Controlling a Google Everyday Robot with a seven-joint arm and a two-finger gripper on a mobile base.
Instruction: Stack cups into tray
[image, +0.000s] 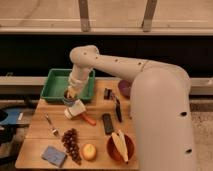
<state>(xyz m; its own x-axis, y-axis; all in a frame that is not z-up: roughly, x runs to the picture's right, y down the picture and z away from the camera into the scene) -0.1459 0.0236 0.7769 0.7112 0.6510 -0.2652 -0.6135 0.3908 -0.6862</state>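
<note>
My claw (70, 93) left of centre in the frame, lowered onto the dark blue cup (68, 101), shut, blue cup at the green tray's (56, 83) lower rim, white cup (75, 110) tipped over just below it on the wooden surface (36, 134), carrot (89, 120) alongside

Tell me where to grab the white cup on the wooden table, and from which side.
Take the white cup across its tapered side wall, about mid-length, coming down from above: it appears to lie tipped over, so its rim does not face up. The gripper hangs just behind it, by the dark blue cup near the front rim of the green tray.
</note>
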